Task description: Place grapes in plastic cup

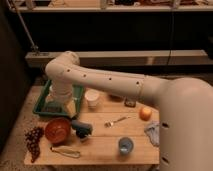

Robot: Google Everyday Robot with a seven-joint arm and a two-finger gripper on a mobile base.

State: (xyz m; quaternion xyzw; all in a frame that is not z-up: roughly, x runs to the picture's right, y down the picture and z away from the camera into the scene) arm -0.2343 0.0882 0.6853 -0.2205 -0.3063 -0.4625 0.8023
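Claw (52,106), jaws apart, over green tray (39,107)

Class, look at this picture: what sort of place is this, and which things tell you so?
Probably a robotics lab or test room: a small wooden table laid with grapes, an orange bowl and a plastic cup, metal shelving behind. The robot's claw hangs over the green tray.

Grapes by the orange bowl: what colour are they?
Dark purple-red grapes, clearest in the camera view; the gripper hangs over the green tray.
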